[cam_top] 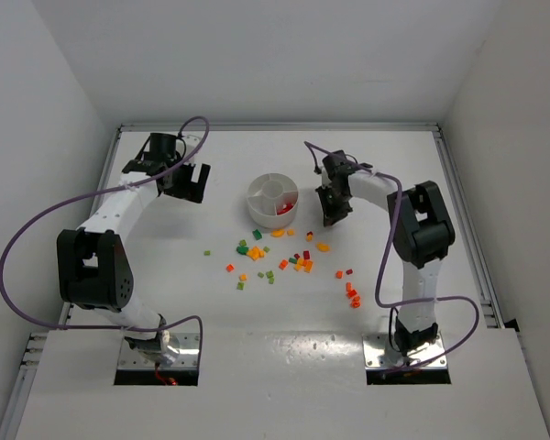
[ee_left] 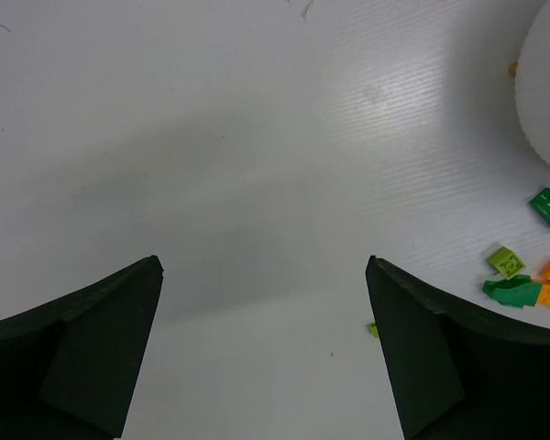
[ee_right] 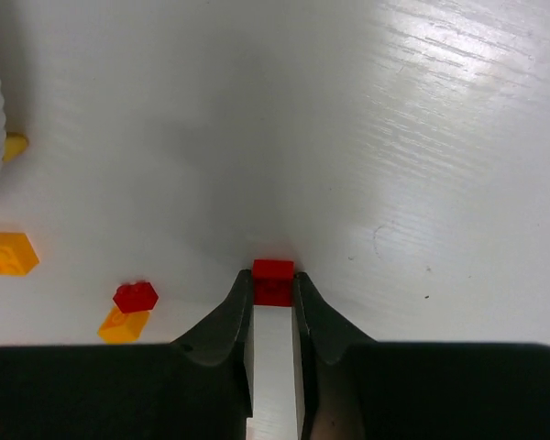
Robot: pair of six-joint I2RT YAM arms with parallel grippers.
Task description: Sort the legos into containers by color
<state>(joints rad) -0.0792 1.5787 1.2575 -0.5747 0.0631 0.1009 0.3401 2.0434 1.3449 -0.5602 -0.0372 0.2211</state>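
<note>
Red brick (ee_right: pixel 273 280) pinched at our right jaws' tips, low by the surface (ee_right: pixel 394 137), right of the dish (cam_top: pixel 257 203); left jaws wide open. We lift straight, carry to its reds (cam_top: pixel 284 210).

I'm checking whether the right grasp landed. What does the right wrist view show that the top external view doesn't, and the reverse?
Only the right wrist view: a red brick pinched between the fingertips of the right tool; from overhead the tool itself hides it. Only the top external view: the whole white dish with red pieces in one wedge, the left tool off to the dish's left, and the full spread of loose legos. Both: the right tool beside the dish's edge, with some of those loose legos near it.
</note>
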